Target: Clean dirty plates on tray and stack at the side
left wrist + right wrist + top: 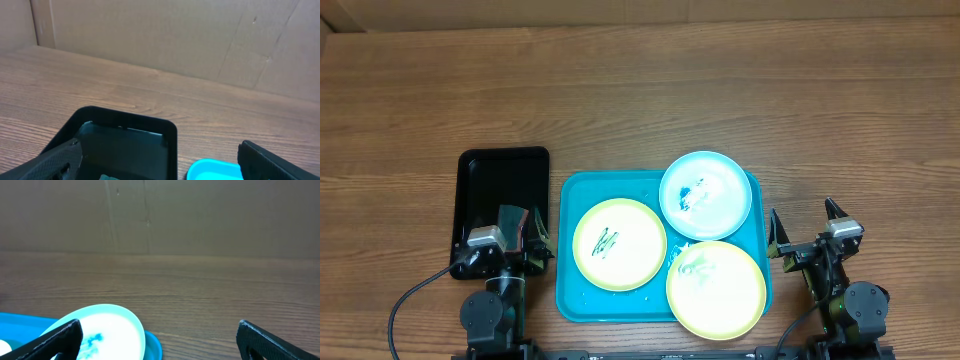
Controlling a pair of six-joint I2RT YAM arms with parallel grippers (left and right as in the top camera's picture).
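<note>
The turquoise tray (568, 296) lies at the table's front centre and holds three plates. On its left, a yellow-green plate (619, 244) carries a green scribble. A light blue plate (705, 195) smeared with blue sits at the back right, and a second yellow-green plate (716, 288) with faint marks at the front right. My left gripper (528, 228) stands open left of the tray, over the near end of a black tray. My right gripper (804, 222) stands open right of the tray. In the right wrist view the blue plate (110, 330) shows by the left finger (55, 340).
A glossy black tray (502, 185) lies left of the turquoise one. The left wrist view shows its far end (125, 145), a pale scrap at its near edge (107, 177) and the turquoise tray's corner (212, 170). Bare wood stretches behind; cardboard walls stand at the back.
</note>
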